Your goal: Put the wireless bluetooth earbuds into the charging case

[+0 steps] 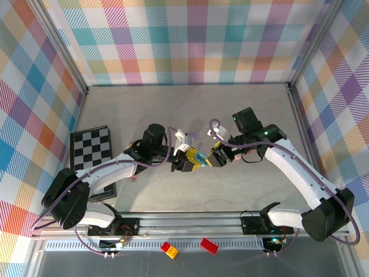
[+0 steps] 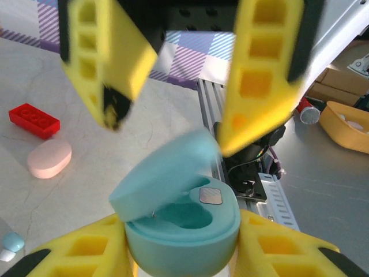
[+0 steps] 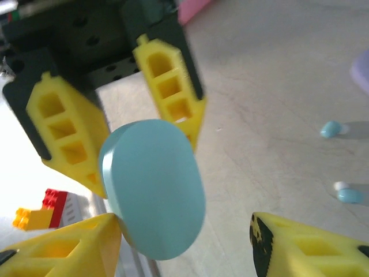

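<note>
My left gripper (image 2: pixel 181 251) is shut on the base of a teal oval charging case (image 2: pixel 190 236), held above the table. Its lid (image 2: pixel 164 176) stands partly raised, and the well inside looks empty. In the top view the case (image 1: pixel 199 157) sits between my left gripper (image 1: pixel 185 160) and my right gripper (image 1: pixel 217 154). My right gripper (image 3: pixel 184 231) is open, and the lid's outer face (image 3: pixel 153 187) lies against its left finger (image 3: pixel 63 251). Two teal earbuds (image 3: pixel 331 128) (image 3: pixel 349 196) lie on the table to the right. One of them shows at the lower left of the left wrist view.
A pink oval case (image 2: pixel 49 158) and a red brick (image 2: pixel 34 120) lie on the table. A checkered board (image 1: pixel 91 147) sits at the left. A yellow-red brick (image 1: pixel 169 249) and a red brick (image 1: pixel 209 245) rest by the front rail. A lavender object (image 3: pixel 362 72) shows at the right edge.
</note>
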